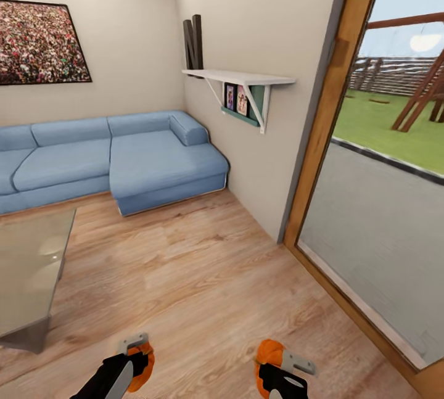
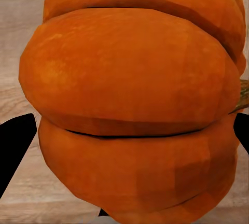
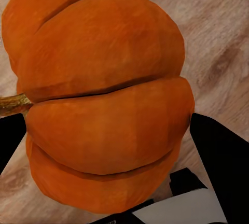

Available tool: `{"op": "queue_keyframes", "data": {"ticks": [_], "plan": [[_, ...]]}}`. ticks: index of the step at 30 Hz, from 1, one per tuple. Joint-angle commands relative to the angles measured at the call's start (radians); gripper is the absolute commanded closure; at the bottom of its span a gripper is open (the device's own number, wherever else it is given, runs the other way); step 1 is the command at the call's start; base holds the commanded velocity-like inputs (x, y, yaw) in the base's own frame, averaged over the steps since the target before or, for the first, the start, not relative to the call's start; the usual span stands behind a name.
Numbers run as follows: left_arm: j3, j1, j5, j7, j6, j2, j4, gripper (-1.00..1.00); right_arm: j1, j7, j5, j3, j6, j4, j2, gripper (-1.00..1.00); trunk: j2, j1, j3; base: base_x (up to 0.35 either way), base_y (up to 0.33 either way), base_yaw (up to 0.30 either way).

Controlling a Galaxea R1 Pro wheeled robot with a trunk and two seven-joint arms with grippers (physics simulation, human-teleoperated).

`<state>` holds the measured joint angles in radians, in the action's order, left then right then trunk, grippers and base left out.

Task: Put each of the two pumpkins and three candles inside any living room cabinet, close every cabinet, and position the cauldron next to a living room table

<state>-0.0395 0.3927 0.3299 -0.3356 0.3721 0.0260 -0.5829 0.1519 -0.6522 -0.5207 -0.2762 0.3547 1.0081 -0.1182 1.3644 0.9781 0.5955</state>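
Two ribbed orange pumpkins, one clamped in the left tool, another in the right tool.

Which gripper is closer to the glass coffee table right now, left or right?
Left. The left gripper, holding a pumpkin, sits just off the table's near corner; the right gripper, holding the other pumpkin, is farther away, toward the glass door.

Coffee table sits to your front-left, sofa behind it along far wall. Shelf on right wall, glass door further right. Each end effector, L & R, carries a pumpkin (L, R) over the floor.
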Motion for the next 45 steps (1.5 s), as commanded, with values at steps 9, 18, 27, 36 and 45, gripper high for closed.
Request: {"op": "queue_keyframes", "data": {"ticks": [9, 18, 27, 36, 45], "plan": [[0.0, 0.0, -0.003, -0.003, 0.0, 0.0, 0.001, 1.0, 0.0, 0.002, -0.001, 0.001, -0.015, -0.013, 0.0, 1.0, 0.0, 0.0, -0.008, 0.0, 0.0, 0.264], [0.0, 0.0, -0.002, -0.003, 0.0, 0.0, 0.001, 1.0, 0.0, 0.002, -0.001, 0.0, -0.032, -0.021, 0.0, 1.0, 0.0, 0.0, -0.016, 0.0, 0.0, 0.264], [0.0, 0.0, -0.002, -0.003, 0.001, 0.0, 0.0, 1.0, 0.0, 0.002, -0.001, 0.0, -0.033, -0.021, 0.0, 1.0, 0.0, 0.0, -0.024, 0.0, 0.0, 0.264], [0.0, 0.0, -0.002, -0.003, 0.0, 0.0, 0.0, 1.0, 0.0, 0.002, -0.001, -0.001, -0.033, -0.022, 0.0, 1.0, 0.0, 0.0, -0.032, 0.0, 0.0, 0.264], [0.0, 0.0, -0.002, -0.003, 0.0, 0.0, 0.0, 1.0, 0.0, 0.002, -0.001, -0.001, -0.033, -0.022, -0.001, 1.0, 0.0, 0.0, -0.037, 0.0, 0.0, 0.267]]}}
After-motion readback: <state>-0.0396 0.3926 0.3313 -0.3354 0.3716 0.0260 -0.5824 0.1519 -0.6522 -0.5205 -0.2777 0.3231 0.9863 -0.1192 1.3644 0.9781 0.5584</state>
